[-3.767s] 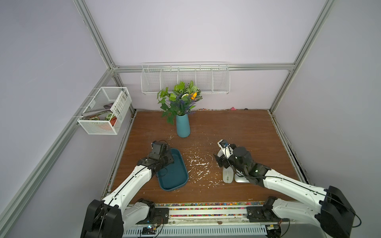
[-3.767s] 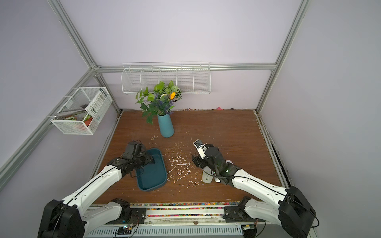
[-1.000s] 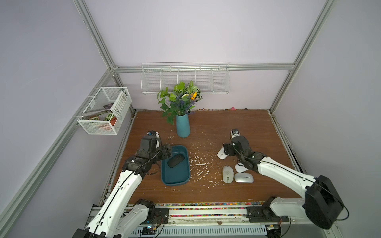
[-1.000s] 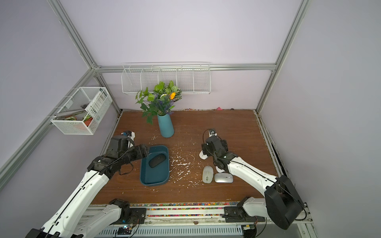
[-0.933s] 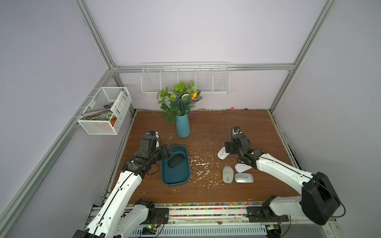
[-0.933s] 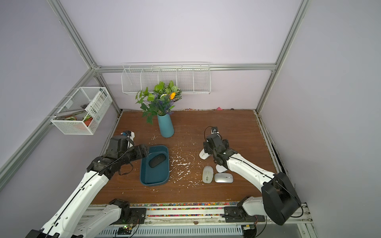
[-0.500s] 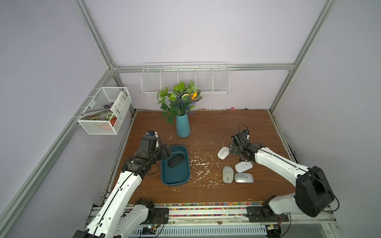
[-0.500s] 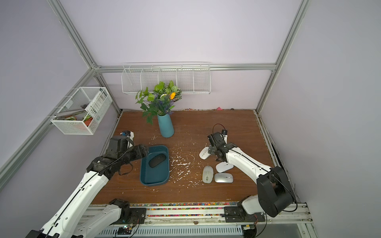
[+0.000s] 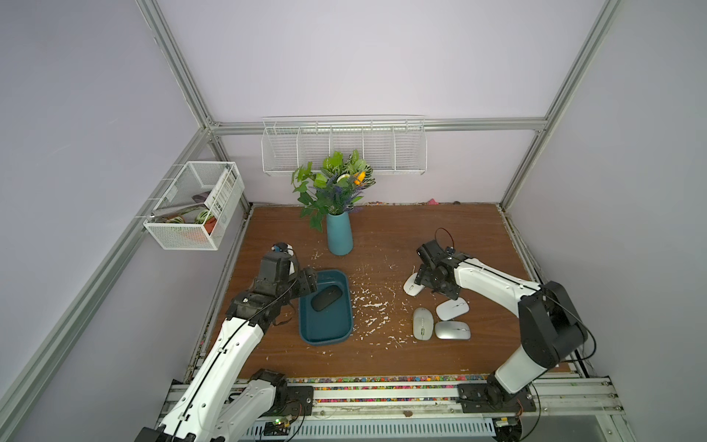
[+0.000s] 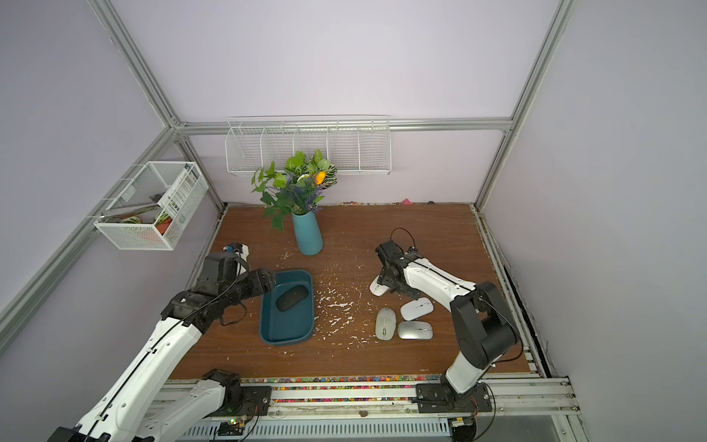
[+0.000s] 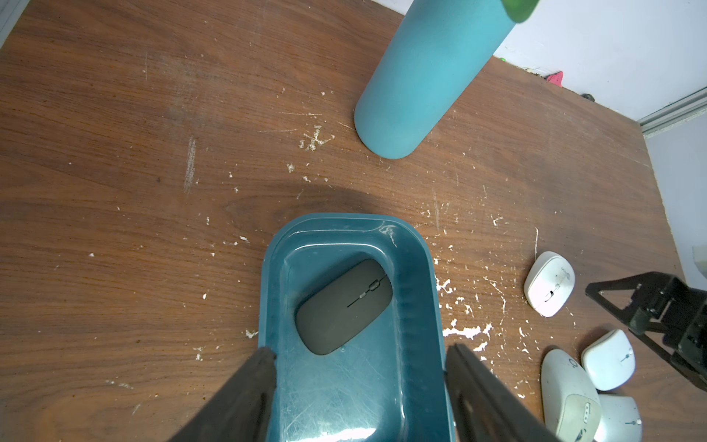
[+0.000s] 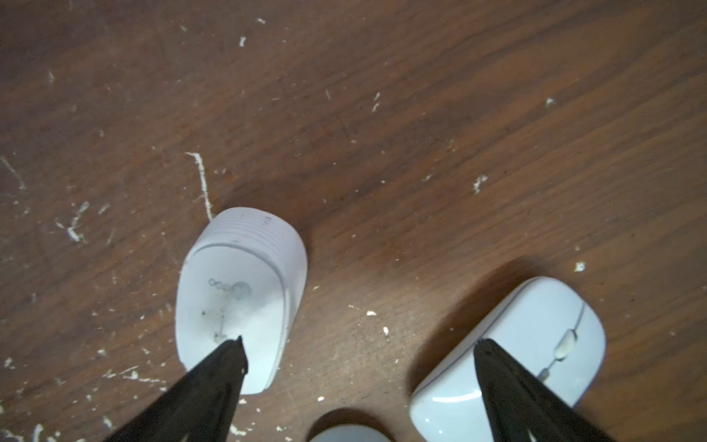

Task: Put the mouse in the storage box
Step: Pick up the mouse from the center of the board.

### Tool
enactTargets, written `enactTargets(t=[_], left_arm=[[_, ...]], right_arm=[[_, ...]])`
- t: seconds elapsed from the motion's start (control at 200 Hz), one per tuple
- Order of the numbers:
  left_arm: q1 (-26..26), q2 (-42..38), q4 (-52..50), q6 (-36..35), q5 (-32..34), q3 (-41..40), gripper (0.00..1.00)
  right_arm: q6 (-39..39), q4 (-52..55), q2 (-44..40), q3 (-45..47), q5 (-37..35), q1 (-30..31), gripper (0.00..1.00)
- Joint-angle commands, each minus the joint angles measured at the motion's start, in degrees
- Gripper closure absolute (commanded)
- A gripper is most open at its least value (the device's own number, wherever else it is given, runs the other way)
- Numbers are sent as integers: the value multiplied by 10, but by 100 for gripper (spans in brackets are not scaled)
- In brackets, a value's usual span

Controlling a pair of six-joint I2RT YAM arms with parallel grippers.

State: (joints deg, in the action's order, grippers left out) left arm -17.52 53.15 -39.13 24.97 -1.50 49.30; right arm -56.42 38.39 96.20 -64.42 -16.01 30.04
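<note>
- The right end effector (image 12: 359, 344) hangs low over the bench (image 12: 421, 114), spread wide and empty, with one tip above each of two mice.
- The white mouse (image 12: 237, 298) sits under the tip on the box side. That puts it off-centre, toward the robot's left of the gap.
- A second white mouse (image 12: 528, 336) lies under the other tip, so the gap itself frames bare wood.
- The white mouse's long axis runs roughly square to the line between the tips, so a squeeze would cross its narrow width.
- My call: the angle looks fine, and a sideways shift toward the box is what's missing.
- The left end effector (image 11: 359, 350) is also spread, hovering over the box (image 11: 419, 306) and gripping nothing.
- A dark mouse (image 11: 344, 306) already lies slantwise in the box's far half.
- The right arm is plainly the nearer one, and the box lies well apart to its left.
</note>
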Motion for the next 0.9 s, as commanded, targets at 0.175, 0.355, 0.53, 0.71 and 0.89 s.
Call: enactTargets(t=[0.175, 0.355, 0.53, 0.71, 0.89], left_arm=[[1, -4, -5, -3, 5, -4, 26], [0, -2, -5, -3, 5, -4, 26], [0, -1, -5, -4, 4, -4, 26], [0, -1, -4, -3, 2, -4, 26], [1, -1, -5, -3, 3, -4, 26]], right_arm=[[-73, 54, 107, -104, 4, 32, 2], [-96, 71, 154, -139, -5, 34, 2], [-92, 69, 193, -158, 6, 34, 4], [-97, 64, 212, -158, 13, 34, 11], [-103, 52, 211, -143, 11, 34, 27]])
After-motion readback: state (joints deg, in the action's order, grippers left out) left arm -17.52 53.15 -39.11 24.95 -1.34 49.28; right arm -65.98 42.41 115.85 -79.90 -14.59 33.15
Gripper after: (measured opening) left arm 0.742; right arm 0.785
